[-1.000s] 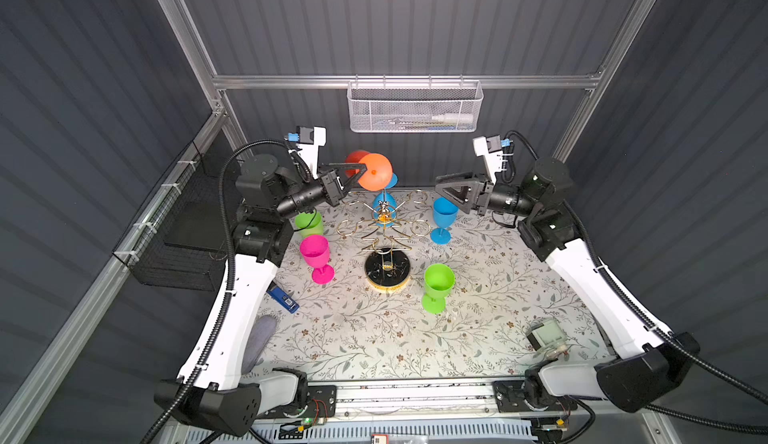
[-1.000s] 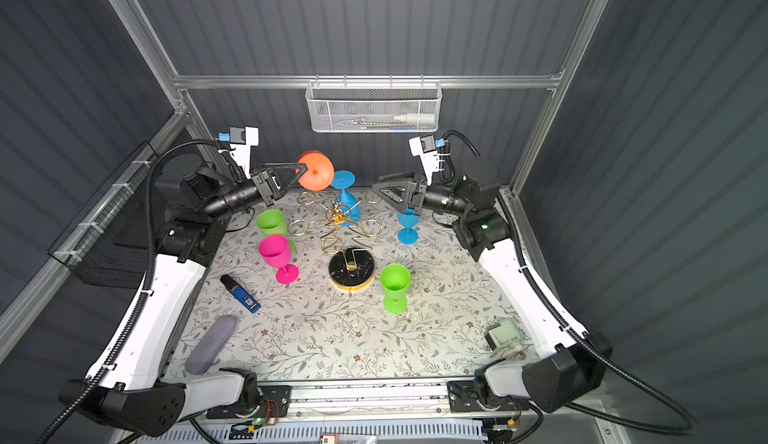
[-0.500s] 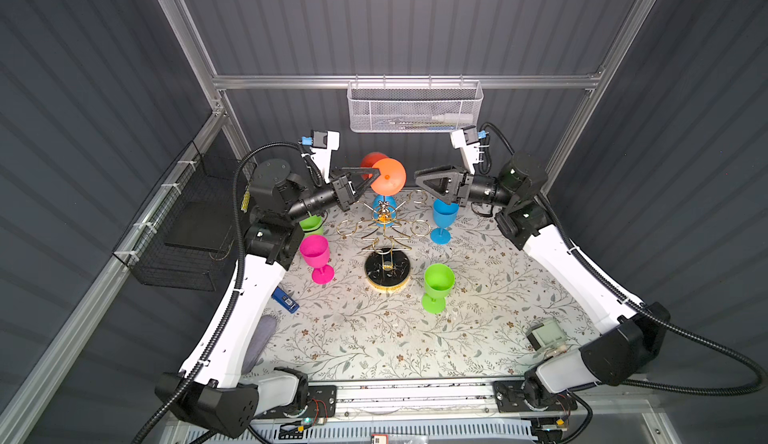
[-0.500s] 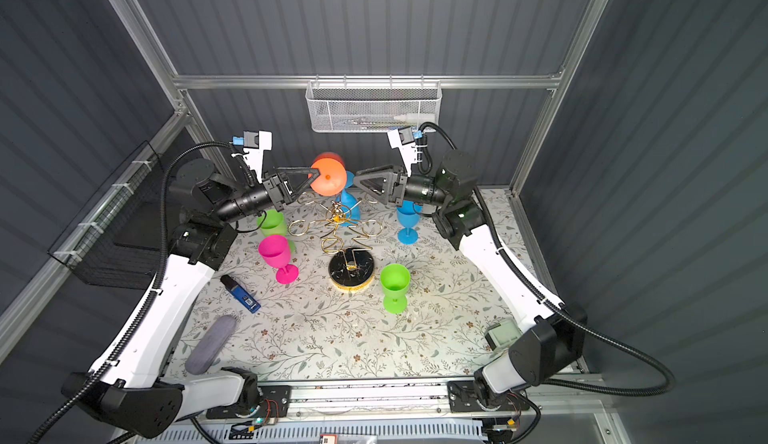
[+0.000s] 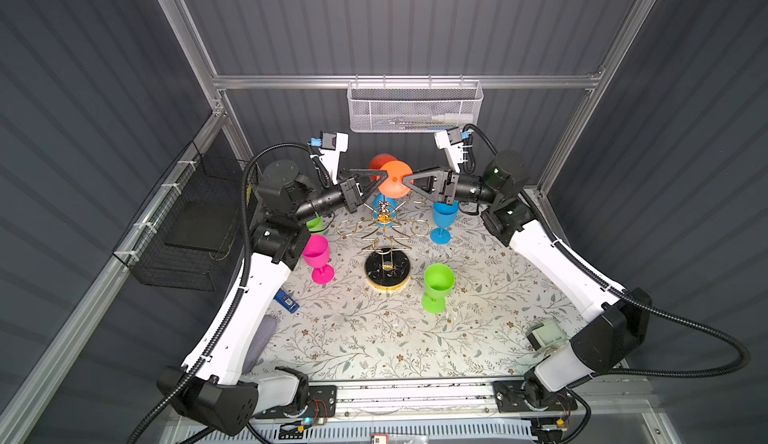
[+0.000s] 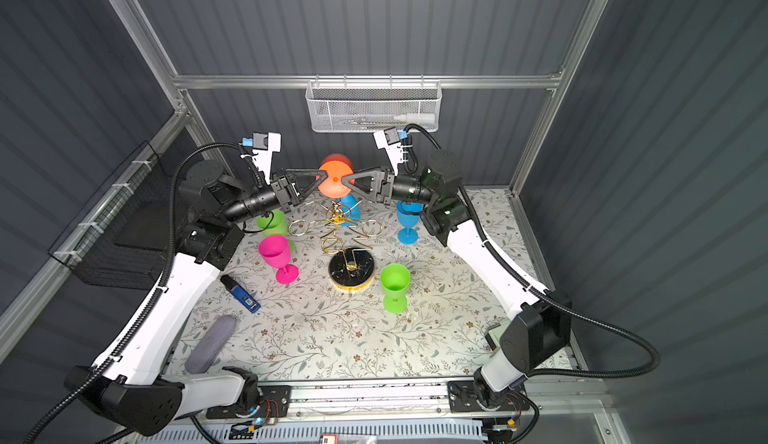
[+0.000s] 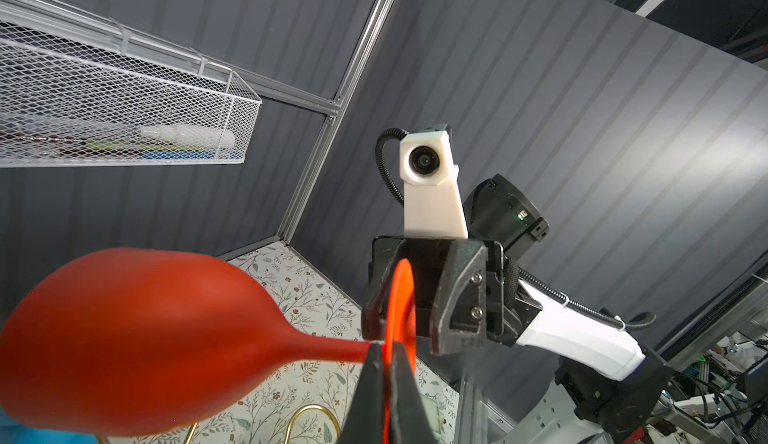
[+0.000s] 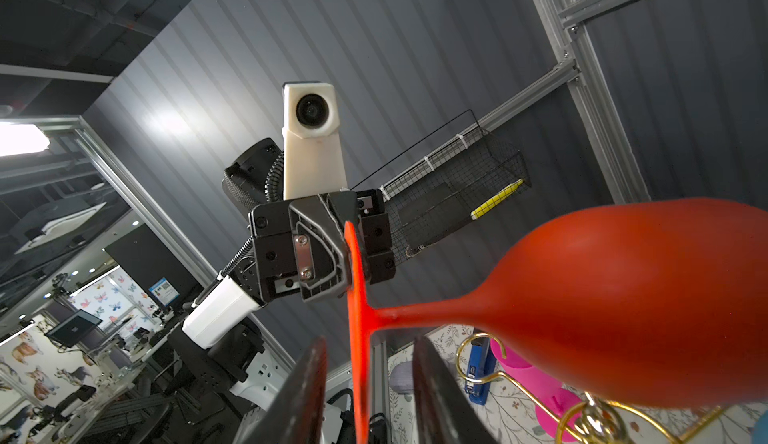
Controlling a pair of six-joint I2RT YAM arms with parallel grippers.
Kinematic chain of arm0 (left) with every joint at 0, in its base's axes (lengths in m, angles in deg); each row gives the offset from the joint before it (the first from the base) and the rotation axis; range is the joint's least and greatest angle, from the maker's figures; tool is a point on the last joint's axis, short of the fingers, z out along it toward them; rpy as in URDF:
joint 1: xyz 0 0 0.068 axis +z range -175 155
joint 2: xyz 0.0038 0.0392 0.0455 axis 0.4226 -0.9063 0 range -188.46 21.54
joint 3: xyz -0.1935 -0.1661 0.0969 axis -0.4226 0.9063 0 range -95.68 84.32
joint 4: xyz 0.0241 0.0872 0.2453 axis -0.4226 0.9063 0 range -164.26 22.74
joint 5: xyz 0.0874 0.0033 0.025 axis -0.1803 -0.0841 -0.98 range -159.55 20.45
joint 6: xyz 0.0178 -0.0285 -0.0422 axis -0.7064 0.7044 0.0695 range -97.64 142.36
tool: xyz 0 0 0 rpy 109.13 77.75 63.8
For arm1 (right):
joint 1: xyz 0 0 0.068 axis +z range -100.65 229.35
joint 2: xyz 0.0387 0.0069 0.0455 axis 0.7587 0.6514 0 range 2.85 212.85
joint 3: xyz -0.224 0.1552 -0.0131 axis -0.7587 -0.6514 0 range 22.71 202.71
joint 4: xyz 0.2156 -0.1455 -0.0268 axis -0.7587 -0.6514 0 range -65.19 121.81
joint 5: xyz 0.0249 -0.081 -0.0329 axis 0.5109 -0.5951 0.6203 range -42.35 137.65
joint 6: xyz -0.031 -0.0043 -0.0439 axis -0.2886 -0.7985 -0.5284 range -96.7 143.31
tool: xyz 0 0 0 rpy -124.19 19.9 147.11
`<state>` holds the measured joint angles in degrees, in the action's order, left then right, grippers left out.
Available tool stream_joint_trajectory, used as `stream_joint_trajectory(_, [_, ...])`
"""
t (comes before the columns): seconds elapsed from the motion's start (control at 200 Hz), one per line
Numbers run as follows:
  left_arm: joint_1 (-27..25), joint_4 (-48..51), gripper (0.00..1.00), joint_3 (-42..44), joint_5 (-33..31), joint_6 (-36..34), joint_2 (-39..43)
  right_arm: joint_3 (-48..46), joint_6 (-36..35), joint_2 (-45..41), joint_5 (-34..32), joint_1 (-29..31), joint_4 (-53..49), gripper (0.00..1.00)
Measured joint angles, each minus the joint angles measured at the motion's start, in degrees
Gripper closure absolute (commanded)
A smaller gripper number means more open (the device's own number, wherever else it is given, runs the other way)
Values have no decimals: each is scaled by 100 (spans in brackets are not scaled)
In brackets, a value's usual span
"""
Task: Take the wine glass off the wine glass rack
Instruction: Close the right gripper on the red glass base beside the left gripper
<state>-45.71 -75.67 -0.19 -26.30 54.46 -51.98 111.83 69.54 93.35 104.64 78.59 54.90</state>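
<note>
**Left gripper** (image 6: pixel 322 179): clamped on the rim of the foot of the orange-red wine glass (image 6: pixel 335 180). The glass lies on its side with the stem level and the bowl toward the rear wall. It is above and clear of the wine glass rack (image 5: pixel 387 271), which stands mid-table on the floral mat (image 5: pixel 374 338).

**Right gripper** (image 8: pixel 368 359): the jaws straddle the opposite rim of the foot, narrowly apart. A gap shows on each side and no contact is visible.

**Probable reason:** the flat foot suits parallel jaws, and the opposed placement sets up a transfer between arms.

**Legible text:** none. A pale label on the small blue device (image 6: pixel 243 294) is too small to read.
</note>
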Motion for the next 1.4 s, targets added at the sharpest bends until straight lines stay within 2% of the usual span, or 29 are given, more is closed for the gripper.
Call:
stream_joint_trajectory(0.3, [-33, -133, 100, 37, -76, -15, -2, 2, 151, 2, -92, 17, 94, 99])
stream_joint_trajectory(0.56, [-37, -192, 100, 37, -118, -17, 0, 0, 275, 2, -131, 17, 188, 100])
stream_joint_trajectory(0.605, [-37, -214, 89, 37, -125, -20, 0, -2, 319, 2, -131, 17, 232, 100])
stream_joint_trajectory(0.655, [-37, -245, 71, 37, -129, -87, 7, -9, 428, 2, -129, 17, 297, 100])
stream_joint_trajectory(0.765, [-59, -101, 45, 57, -354, -295, 72, -33, 750, 0, -103, -28, 693, 100])
stream_joint_trajectory(0.875, [-74, 79, 39, 157, -798, -496, 302, -133, 1233, 0, -76, -201, 1270, 100])
stream_joint_trajectory(1.01, [133, 92, 41, 555, -1353, -564, 826, -254, 1663, -103, -72, -527, 1759, 100])
stream_joint_trajectory(1.111, [686, -476, 44, 973, -1224, -157, 994, -297, 1803, -310, -68, -660, 1976, 100])
stream_joint_trajectory(1.236, [1432, -2013, 45, 1526, -710, 1008, 654, -315, 1878, -662, -61, -697, 2179, 100])
stream_joint_trajectory(1.401, [1517, -4360, 50, 1707, -11, 2750, -494, -315, 1930, -1027, -35, -693, 2367, 100])
